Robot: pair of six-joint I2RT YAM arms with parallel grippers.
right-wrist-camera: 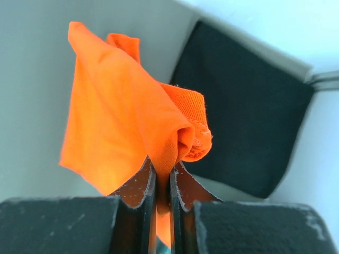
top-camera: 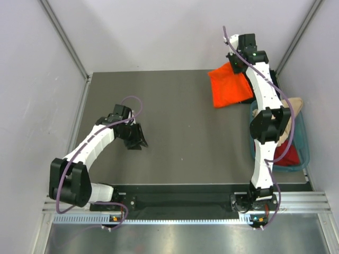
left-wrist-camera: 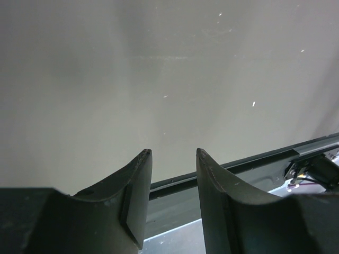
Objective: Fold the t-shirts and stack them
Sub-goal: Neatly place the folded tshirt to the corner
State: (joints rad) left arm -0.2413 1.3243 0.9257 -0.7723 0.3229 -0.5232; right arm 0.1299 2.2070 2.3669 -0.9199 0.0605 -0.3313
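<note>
Orange shirt (top-camera: pixel 229 87): at the far right corner of the table (top-camera: pixel 185 121), folded into a squarish bundle. One gathered fold is pinched in the right gripper (right-wrist-camera: pixel 163 172). The rest spreads away from the fingers in loose folds. Whether its lower part rests on the table cannot be told.

Right gripper, top view (top-camera: pixel 237 62): jaws clamped tight on the orange cloth, which fills the narrow gap between them. The right arm reaches from its base at the near edge, over the tub, to the far corner.

Black shirt (right-wrist-camera: pixel 243 106): seen from the right wrist, lying flat beyond the orange shirt, next to the pale wall. Only its edges show in the top view.

Beige shirt (top-camera: pixel 295 106): heaped in the far end of the teal tub (top-camera: pixel 303 145), partly over the rim and partly hidden by the right arm.

Dark red shirt (top-camera: pixel 288 153): in the near end of the same tub, crumpled.

Tub: stands at the right edge of the table, just nearer than the orange shirt.

Left gripper (left-wrist-camera: pixel 174 153): jaws parted, nothing between them, over bare table. In the top view it (top-camera: pixel 139 138) sits left of centre, well apart from all shirts.
</note>
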